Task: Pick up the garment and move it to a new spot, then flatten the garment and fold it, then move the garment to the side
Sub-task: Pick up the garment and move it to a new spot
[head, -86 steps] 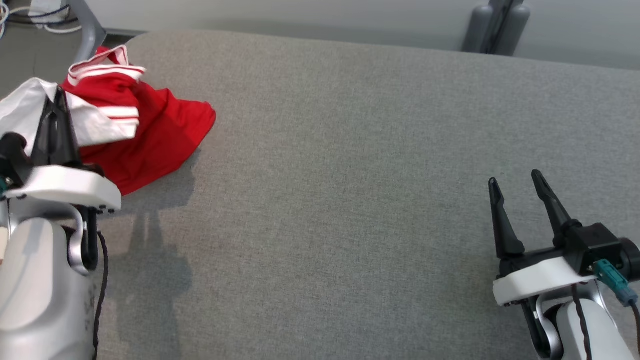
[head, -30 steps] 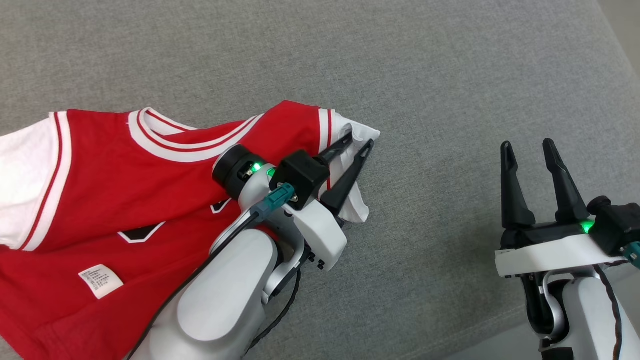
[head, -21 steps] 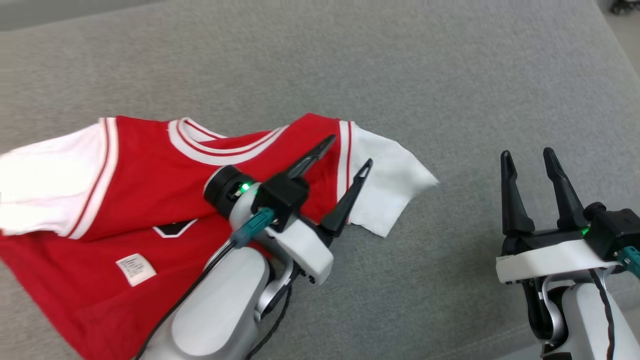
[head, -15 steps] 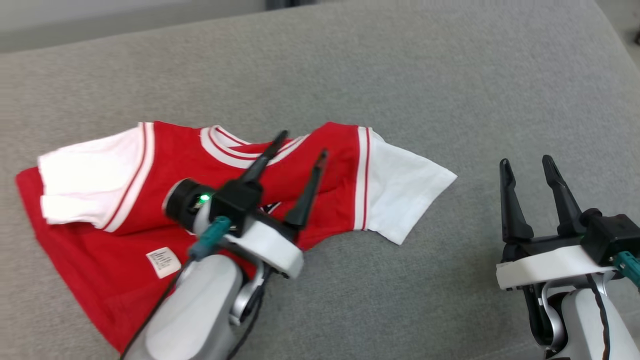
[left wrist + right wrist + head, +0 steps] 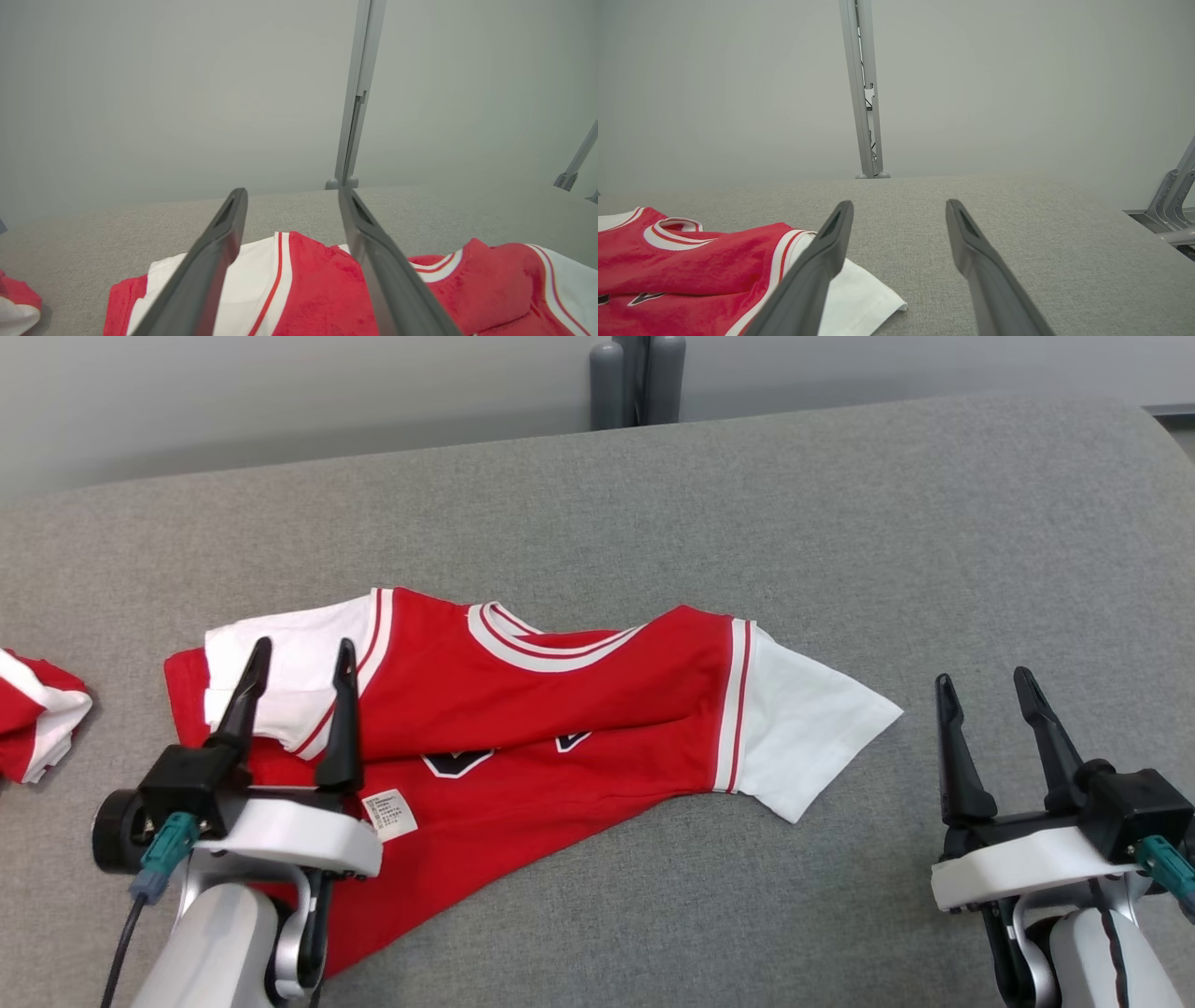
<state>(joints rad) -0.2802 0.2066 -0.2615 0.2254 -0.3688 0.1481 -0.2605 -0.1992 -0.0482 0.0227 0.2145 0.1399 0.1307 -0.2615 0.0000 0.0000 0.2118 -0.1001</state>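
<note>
1. Jaws on both arms stood apart, holding nothing: left jaws above the left white sleeve of the garment (image 5: 560,709), right jaws well right of it.
2. Red with white sleeves and a striped collar, it lay rumpled on the grey bench (image 5: 653,495), left of centre.

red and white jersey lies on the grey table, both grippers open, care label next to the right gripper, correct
No: the care label sits beside the left gripper, not the right gripper, as the head view shows. The jersey lies on the grey table, both grippers open.
</note>
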